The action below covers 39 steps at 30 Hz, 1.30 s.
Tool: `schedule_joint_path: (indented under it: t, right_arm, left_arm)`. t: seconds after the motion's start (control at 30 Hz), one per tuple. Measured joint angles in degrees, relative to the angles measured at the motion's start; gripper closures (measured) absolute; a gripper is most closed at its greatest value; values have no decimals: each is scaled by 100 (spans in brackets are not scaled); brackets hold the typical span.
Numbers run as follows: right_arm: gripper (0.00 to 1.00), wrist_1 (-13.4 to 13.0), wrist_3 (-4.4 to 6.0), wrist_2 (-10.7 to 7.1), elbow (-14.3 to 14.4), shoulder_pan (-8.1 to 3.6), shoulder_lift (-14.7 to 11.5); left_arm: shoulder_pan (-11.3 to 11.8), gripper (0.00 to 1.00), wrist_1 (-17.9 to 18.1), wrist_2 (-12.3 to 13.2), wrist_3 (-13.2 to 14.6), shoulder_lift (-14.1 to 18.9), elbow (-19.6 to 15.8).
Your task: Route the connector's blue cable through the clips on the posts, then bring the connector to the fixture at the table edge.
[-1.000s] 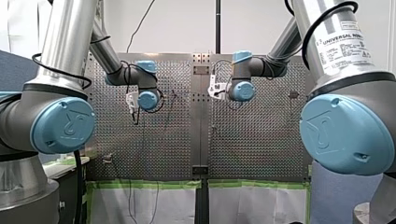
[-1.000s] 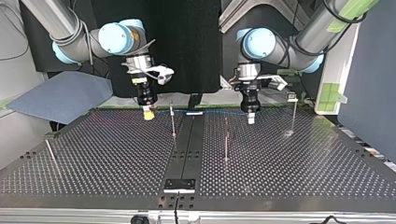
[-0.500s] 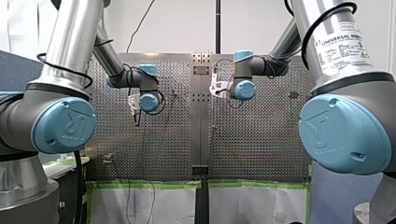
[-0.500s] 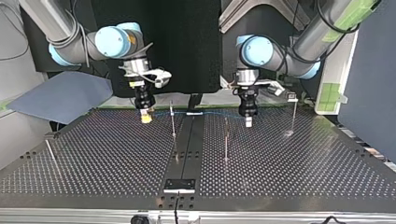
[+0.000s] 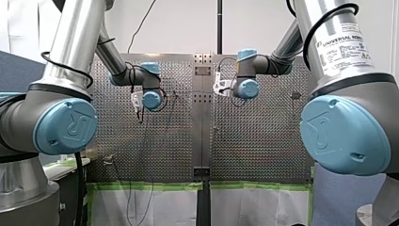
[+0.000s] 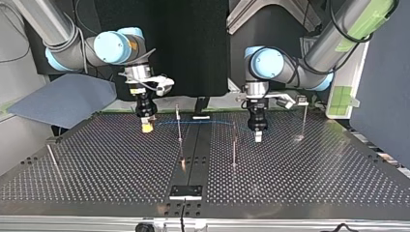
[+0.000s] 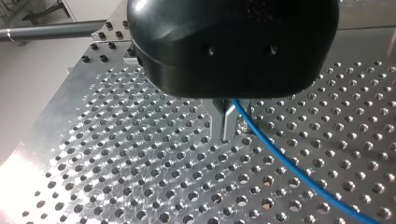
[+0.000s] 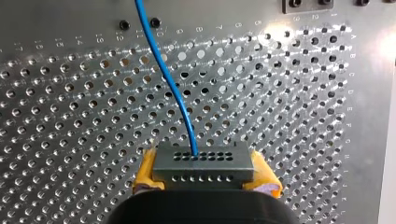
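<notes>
**Q:** Right side, what have you got?
**A:** My right tool is pinching the connector. It's a grey block, held crosswise between the yellow pads. The blue cable leaves the block's holed face and runs away ahead of the tool, over the desk.

**Q:** And the left?
**A:** My left tool has its metal fingers pressed together on the same cable. The line comes out just beside them and slants off low over the holes.

**Q:** How does it lie in the top view?
**A:** The connector is at that view's far left. The cable is strung across to my left tool at the far right. It crosses a thin post near the middle, but I cannot tell whether it sits in a clip. A second post stands nearer, close to my left tool.
</notes>
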Motion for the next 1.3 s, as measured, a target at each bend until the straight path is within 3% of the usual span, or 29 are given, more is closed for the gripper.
schedule_joint_path:
  t: [0.67,1.3]
  right_arm:
    - [99,-12,9,-67,-30,-73,122]
    - [99,5,33,-70,-232,-133,188]
  left_arm:
    - [173,95,18,311,-130,-240,72]
    - [288,95,7,413,-133,-335,273]
